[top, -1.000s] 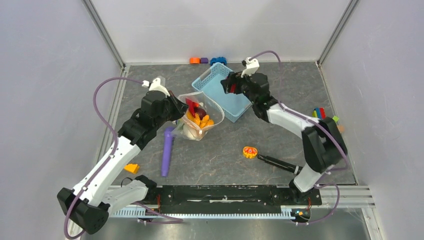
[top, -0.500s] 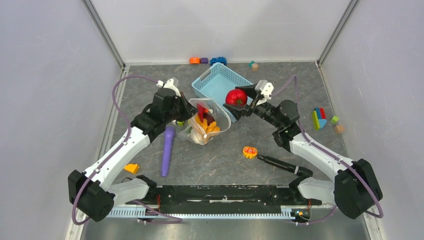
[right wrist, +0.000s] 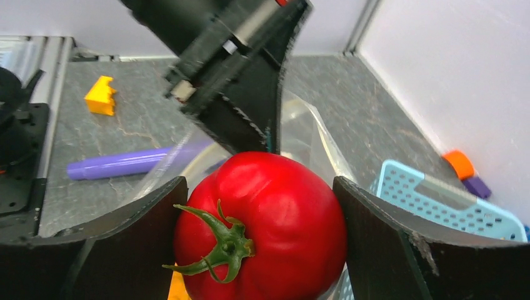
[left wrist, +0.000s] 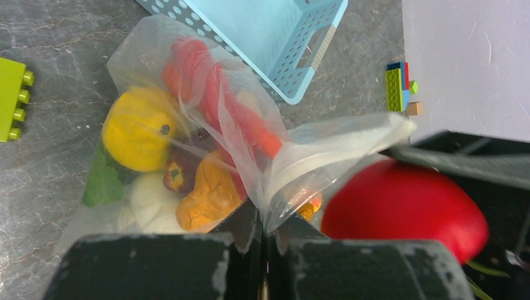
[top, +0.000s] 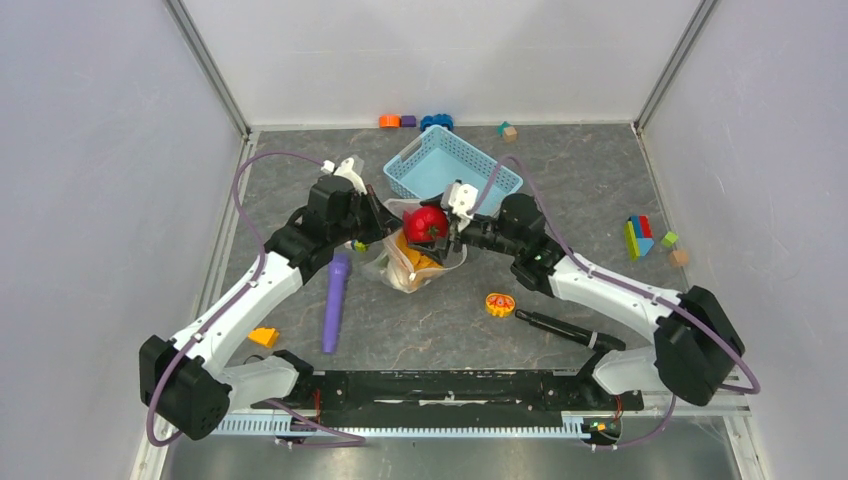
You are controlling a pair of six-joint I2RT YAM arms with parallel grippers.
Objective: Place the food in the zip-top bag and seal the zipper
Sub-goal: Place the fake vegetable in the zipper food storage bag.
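Swung left from the basket [top: 440, 170], the right gripper [top: 432, 226] now clamps the red tomato [right wrist: 262, 225] above the zip-top bag [top: 400, 272]; the left gripper [left wrist: 264, 234], at the tomato's nine o'clock, pinches the bag's rim.

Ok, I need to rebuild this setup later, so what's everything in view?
zip-top bag: 1, clear, table centre
tomato: 1, red, at the bag's mouth
bagged food: yellow pepper, red chili, orange carrot, white bok choy, maroon ball, 1 each
basket: 1, light blue, behind the bag
stick: 1, purple, left of the bag
lime block: 1, beside the bag
yellow block: 1, near left
round orange toy: 1, front-right of the bag
black rod: 1, near right
back-wall blocks: 5, orange, purple, blue, teal, tan
right-side blocks: several, mixed colours
left hand: shut on the bag's edge
right hand: closed around the tomato
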